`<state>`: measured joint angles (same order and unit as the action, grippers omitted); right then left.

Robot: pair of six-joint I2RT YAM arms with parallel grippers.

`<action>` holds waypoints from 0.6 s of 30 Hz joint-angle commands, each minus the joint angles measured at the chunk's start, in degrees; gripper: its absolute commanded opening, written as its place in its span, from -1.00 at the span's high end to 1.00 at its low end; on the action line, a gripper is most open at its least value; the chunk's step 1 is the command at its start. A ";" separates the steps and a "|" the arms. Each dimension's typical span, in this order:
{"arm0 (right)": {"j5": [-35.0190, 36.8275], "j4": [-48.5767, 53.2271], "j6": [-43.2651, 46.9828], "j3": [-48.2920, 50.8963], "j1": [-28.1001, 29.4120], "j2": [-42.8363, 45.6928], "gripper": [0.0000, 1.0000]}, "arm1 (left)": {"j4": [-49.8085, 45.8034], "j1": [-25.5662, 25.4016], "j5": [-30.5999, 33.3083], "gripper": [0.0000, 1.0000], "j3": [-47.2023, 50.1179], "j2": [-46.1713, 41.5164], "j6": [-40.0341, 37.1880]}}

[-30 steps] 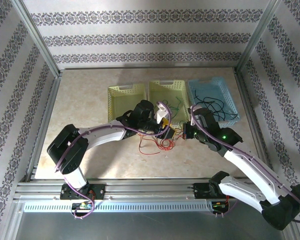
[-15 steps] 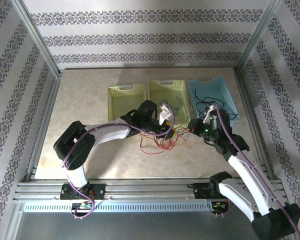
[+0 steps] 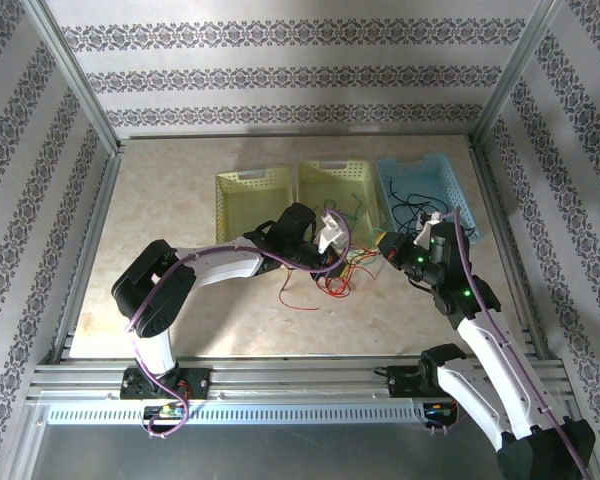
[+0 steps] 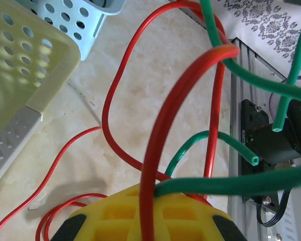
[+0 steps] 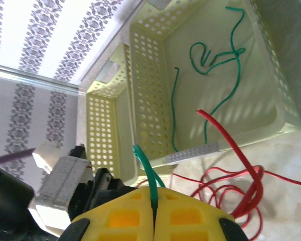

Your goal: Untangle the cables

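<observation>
The left pincer (image 4: 146, 201) has its yellow fingers pressed together on a red cable (image 4: 163, 130). This cable comes straight out of the seam, runs away from the fingertips along the pincer's own axis, and arches over to the right at its far end. A green strand (image 4: 231, 182) leaves the same seam crosswise to the right, though I cannot tell whether it is truly clamped. Left of the fingers, thinner red loops (image 4: 65, 155) lie on the table (image 4: 140, 65), and ahead on the left stands a yellow basket (image 4: 20, 75). The right pincer (image 5: 154, 193) is likewise closed, nipping a green cable (image 5: 149, 173) whose short free end points forward and leans left. Just beyond its tips the same yellow basket holds loose green cables (image 5: 215, 55), lying mostly lengthwise away from the pincer. Red coils (image 5: 236, 196) rest on the table to its right. From above, the two pincers face each other, near but apart, with the tangle (image 3: 325, 283) on the table beside them, toward the arm bases.
</observation>
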<state>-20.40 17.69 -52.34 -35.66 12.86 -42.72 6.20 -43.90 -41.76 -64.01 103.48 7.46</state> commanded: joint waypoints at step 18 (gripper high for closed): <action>19.45 20.06 14.10 -4.98 0.01 -2.82 1.00 | -7.91 0.57 5.84 1.00 7.33 -16.22 -1.59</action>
<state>-8.08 35.29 -37.21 -40.25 12.91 -45.89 3.44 -43.72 -34.50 -57.01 89.45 8.49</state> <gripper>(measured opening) 0.046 0.048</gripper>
